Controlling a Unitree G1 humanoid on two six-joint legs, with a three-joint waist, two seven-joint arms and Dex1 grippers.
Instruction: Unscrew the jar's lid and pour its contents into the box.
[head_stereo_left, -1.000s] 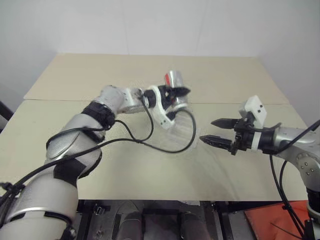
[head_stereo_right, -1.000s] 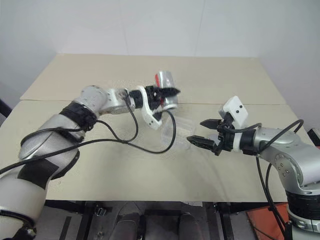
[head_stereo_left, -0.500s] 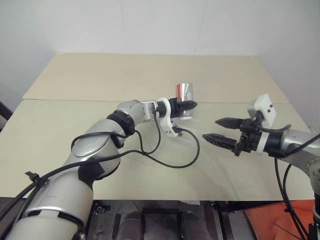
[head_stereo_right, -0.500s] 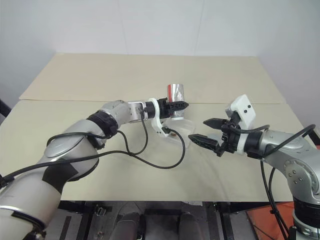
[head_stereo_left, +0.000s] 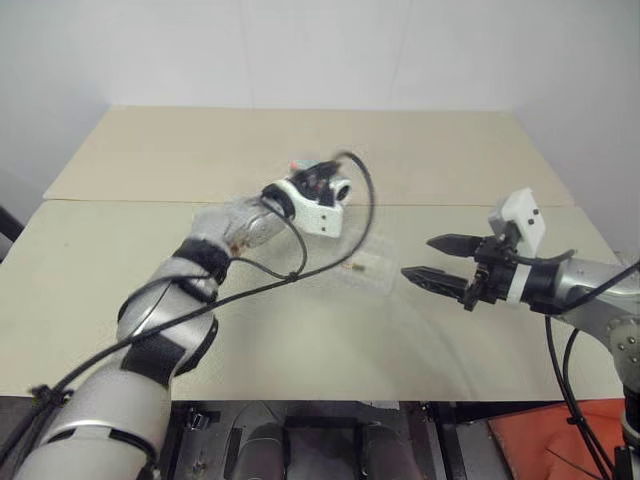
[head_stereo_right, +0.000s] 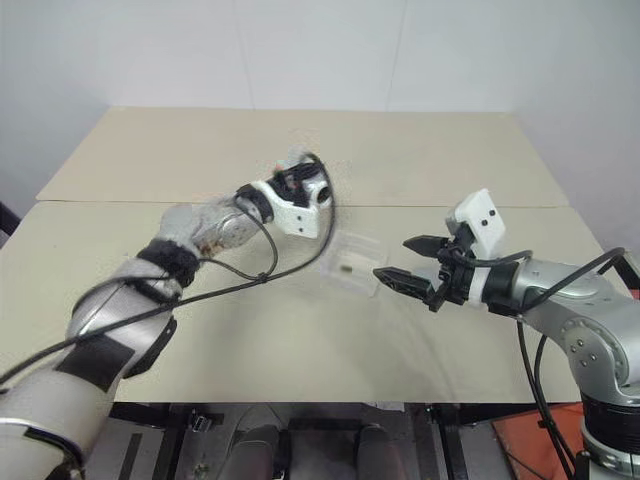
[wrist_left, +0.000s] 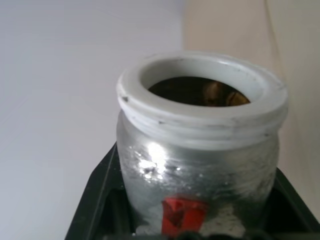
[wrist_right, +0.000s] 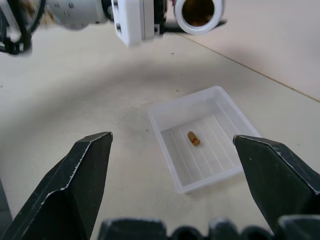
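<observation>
Jar (wrist_left: 200, 150) is clamped in left gripper (head_stereo_left: 318, 185), upper centre of frame, lid off. Pellet (wrist_right: 193, 138) already lies in box (wrist_right: 170, 112) on bench (head_stereo_left: 300, 320). Right gripper (head_stereo_left: 438, 262) hangs released at right. Jar should be set down upright, well apart from box.

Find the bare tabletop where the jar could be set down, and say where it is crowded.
Bare: the far table behind the jar, and the near strip before the box. Crowded: between the left gripper, the box and the open right gripper.
</observation>
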